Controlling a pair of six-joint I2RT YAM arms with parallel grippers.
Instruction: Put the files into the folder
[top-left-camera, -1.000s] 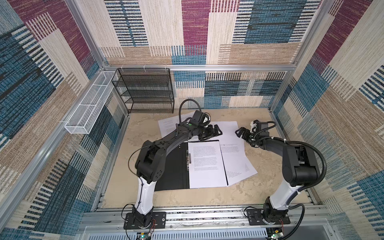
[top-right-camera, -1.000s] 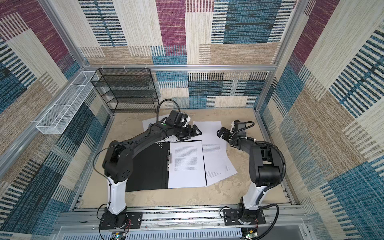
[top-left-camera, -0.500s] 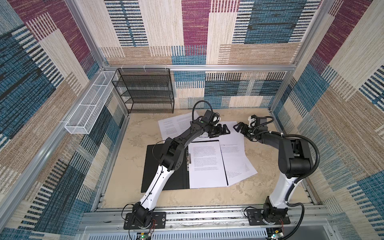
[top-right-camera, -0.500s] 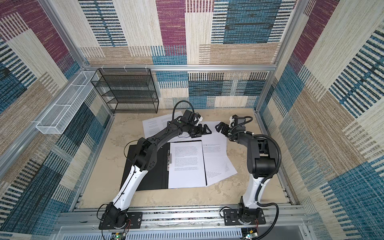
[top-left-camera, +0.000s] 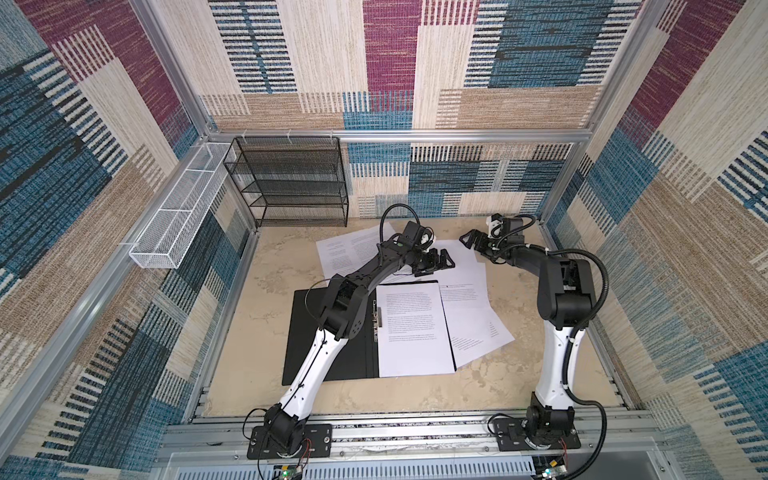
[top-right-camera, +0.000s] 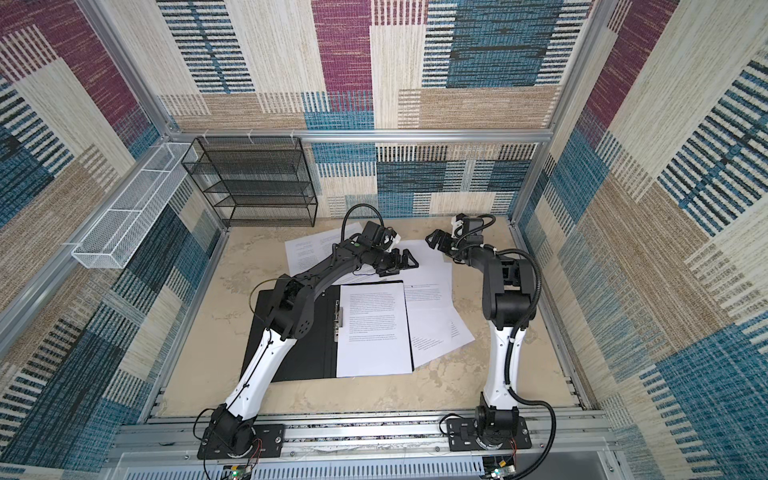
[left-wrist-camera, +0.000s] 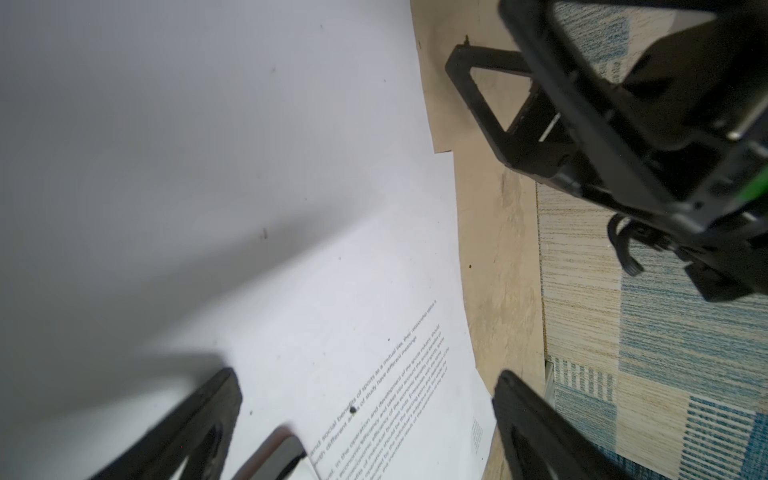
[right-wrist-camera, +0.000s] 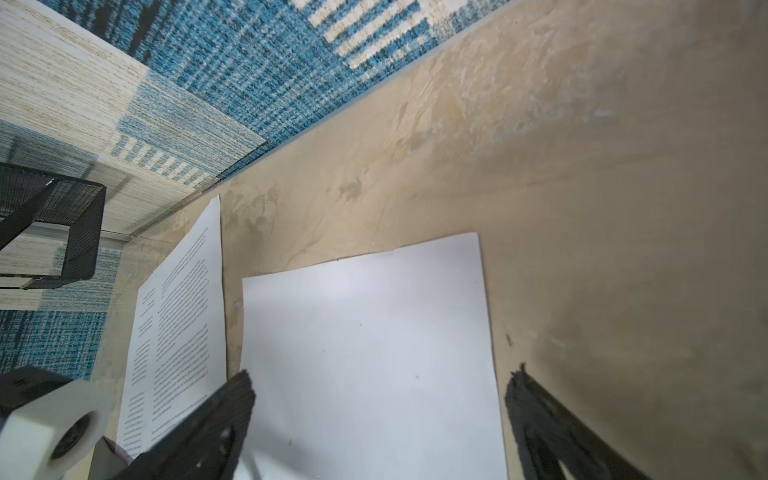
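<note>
The folder (top-left-camera: 357, 365) lies open left of centre, with one printed sheet (top-left-camera: 413, 328) on its right half. Behind it my left gripper (top-left-camera: 440, 262), jaws apart, hangs low over a blank sheet (top-left-camera: 463, 255) whose long axis runs back-to-front. My right gripper (top-left-camera: 471, 241), also spread, straddles that sheet's far right edge. More files (top-left-camera: 473, 328) fan out beside the folder.

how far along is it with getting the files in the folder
Done: the folder lies open with one printed sheet on its right half. In hand: nothing is gripped; the left gripper and right gripper, both open, hover over a blank sheet at the back. Left: that sheet, the overlapping sheets right of the folder and the printed pages near the rack.
</note>
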